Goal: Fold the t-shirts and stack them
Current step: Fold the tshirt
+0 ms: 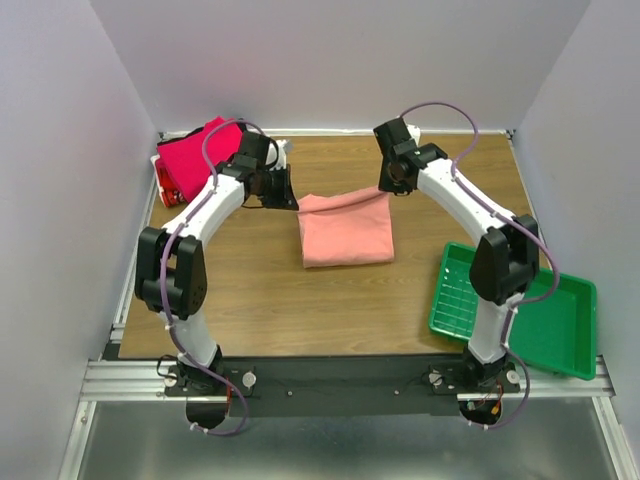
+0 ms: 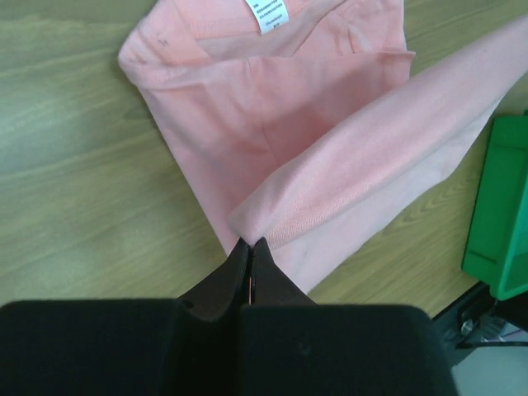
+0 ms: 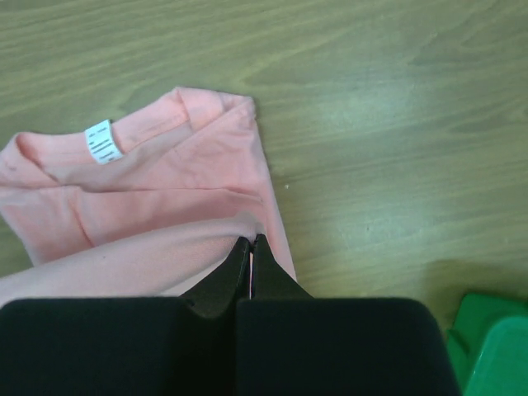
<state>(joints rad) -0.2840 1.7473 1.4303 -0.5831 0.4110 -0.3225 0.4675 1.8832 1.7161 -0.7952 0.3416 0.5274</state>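
The pink t-shirt [image 1: 346,228] is lying half-folded on the desk [image 1: 250,290]. The left fingers [image 2: 244,262] and right fingers [image 3: 244,262] are pinching tight on its lifted edge

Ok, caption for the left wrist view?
Left gripper pinching a raised fold of the salmon-pink t-shirt above the wooden table.

On wooden table [image 1: 260,300], salmon-pink t-shirt [image 1: 346,232] between left hand [image 1: 289,200] and right hand [image 1: 392,187].
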